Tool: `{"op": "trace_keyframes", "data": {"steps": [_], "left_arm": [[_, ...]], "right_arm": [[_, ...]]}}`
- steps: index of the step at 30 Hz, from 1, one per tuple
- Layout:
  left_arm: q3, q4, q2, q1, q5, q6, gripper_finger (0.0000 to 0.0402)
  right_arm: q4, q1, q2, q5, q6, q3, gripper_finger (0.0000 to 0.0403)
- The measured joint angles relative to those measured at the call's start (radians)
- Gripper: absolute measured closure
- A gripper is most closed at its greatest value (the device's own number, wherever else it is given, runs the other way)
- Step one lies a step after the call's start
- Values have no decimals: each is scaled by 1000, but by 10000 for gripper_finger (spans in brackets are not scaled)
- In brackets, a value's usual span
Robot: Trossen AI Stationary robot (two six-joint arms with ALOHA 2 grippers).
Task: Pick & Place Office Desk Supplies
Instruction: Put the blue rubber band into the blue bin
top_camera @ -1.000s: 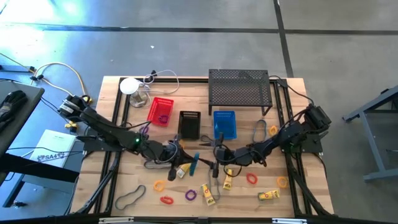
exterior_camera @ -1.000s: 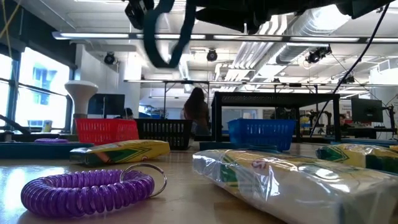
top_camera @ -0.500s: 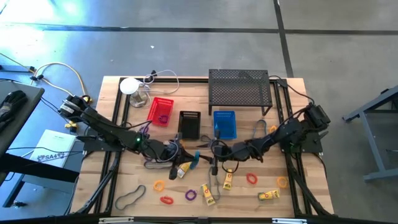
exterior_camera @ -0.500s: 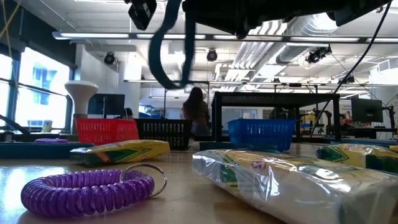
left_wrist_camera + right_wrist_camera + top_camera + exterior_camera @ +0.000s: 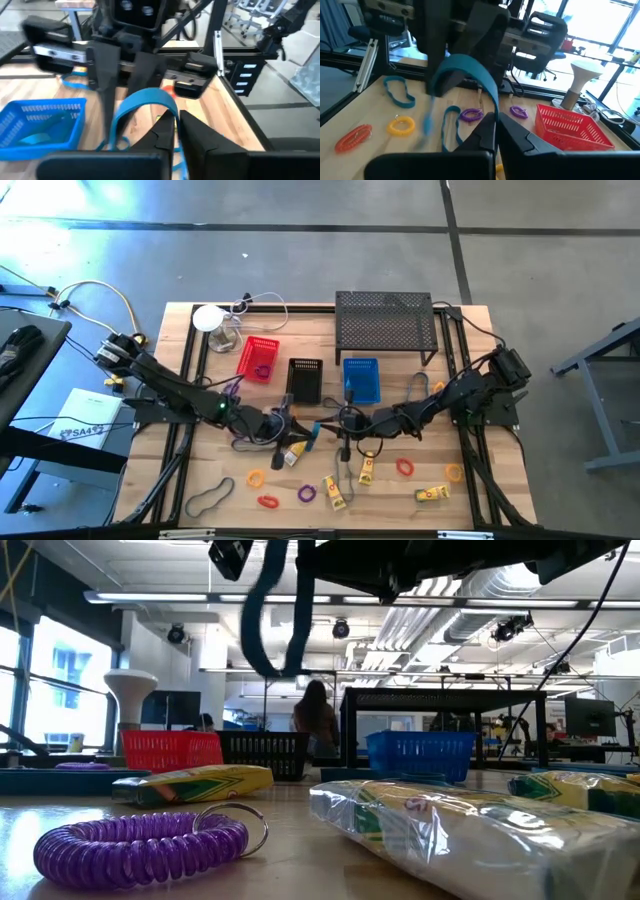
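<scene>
Band handover, table centre.
Left gripper (image 5: 300, 432) and right gripper (image 5: 338, 423) both pinch the blue band (image 5: 145, 100); blue basket (image 5: 361, 380) at one o'clock.

- Band (image 5: 268, 610): top end cut off by low view's upper edge.
- Left claw (image 5: 176, 131): band's gripped end hidden between its fingers.
- Packet (image 5: 470, 830): cut off at low view's right and lower edges.
- Person (image 5: 316, 720): distant, lower body hidden behind black basket (image 5: 265, 751).

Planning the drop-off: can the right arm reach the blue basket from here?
Probably yes: the blue basket lies close beside the right gripper, nothing between; but the left gripper also pinches the blue band.
</scene>
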Motion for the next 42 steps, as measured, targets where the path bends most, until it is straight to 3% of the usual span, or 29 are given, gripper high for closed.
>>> {"op": "trace_keyframes", "data": {"steps": [7, 13, 17, 28, 37, 42], "left_arm": [[0, 45, 52, -24, 0, 66, 322], [0, 43, 98, -23, -1, 53, 306], [0, 43, 122, -23, 1, 0, 305], [0, 57, 130, -38, 5, -49, 305], [0, 54, 130, -38, 4, -50, 305], [0, 58, 130, -38, 4, -50, 305]], "right_arm": [[-15, 5, 0, 1, 8, 0, 401], [-22, 35, 0, 61, -8, 0, 401], [-21, 66, 0, 211, -67, 0, 401], [-13, 206, -42, 765, -303, 0, 393], [-9, 295, -92, 1121, -388, 1, 287], [9, 291, -90, 1140, -388, -1, 250]]}}
